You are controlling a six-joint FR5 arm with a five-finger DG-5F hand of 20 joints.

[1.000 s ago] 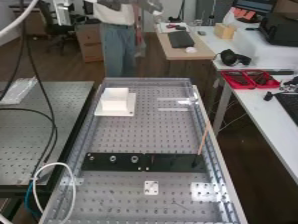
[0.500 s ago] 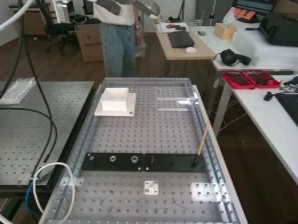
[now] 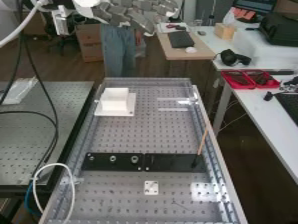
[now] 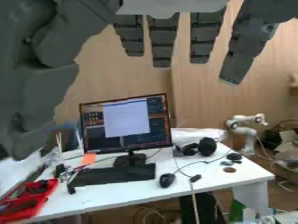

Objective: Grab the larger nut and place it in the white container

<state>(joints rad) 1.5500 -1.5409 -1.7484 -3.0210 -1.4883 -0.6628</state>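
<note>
Since the larger nut [image 3: 113, 159] stands on the flat black bar [image 3: 174, 163], between the smaller nut [image 3: 91, 157] and the bearing [image 3: 134, 159], you are, by my reading, at the approach step, grasp not yet made. Hand [image 3: 126, 14]: open, fingers straight, nothing held; it hangs high beyond the far end of the bench [image 3: 140, 135], well apart from the parts. White container [image 3: 115, 105]: upright, far left on the bench. Next move, as judged: you bring the hand toward the near side, line it up over the middle part, lower it and close on that part alone. Watch the neighbours; they stand near on both sides, and a wide finger could tip either one. After that you would need a clear lift, then a carry to the far left for release.
</note>
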